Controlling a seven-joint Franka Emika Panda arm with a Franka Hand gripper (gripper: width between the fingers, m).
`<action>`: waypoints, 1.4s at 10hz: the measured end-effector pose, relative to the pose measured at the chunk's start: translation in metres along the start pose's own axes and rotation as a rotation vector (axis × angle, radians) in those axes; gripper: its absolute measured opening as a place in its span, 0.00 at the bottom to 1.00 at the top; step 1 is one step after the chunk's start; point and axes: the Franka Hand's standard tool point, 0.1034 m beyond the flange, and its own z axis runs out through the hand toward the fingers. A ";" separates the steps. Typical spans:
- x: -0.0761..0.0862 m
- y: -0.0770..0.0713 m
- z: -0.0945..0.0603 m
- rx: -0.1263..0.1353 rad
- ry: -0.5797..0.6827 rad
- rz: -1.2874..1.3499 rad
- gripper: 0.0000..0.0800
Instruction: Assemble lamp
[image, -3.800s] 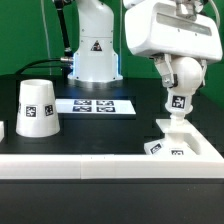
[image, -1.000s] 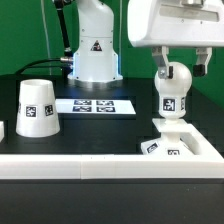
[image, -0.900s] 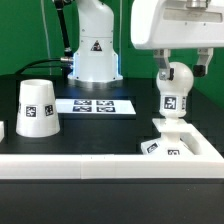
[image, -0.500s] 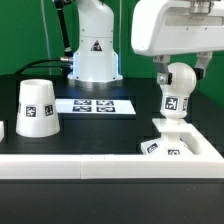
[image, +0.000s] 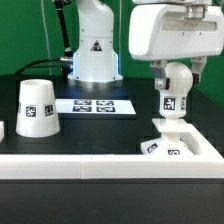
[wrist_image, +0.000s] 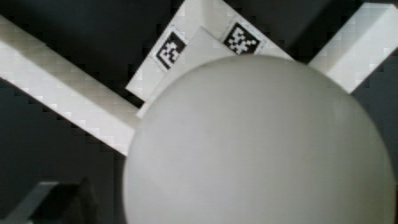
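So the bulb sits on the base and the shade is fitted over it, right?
No: the shade stands apart on the table at the exterior view's left, not over the bulb. The bulb does sit on the base.

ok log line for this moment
bulb upright on base | gripper straddling bulb, grip unclear | shade apart, exterior view's left

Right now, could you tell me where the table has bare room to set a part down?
Bare table lies between the shade and the base, bounded by the marker board behind and the white rim in front. The exterior view's right is crowded: gripper around the bulb on the base.
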 end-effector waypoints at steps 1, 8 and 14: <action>-0.001 -0.001 0.002 -0.003 0.007 -0.001 0.87; -0.001 -0.001 0.004 -0.001 0.005 0.005 0.72; -0.003 -0.009 0.004 0.024 -0.052 0.528 0.72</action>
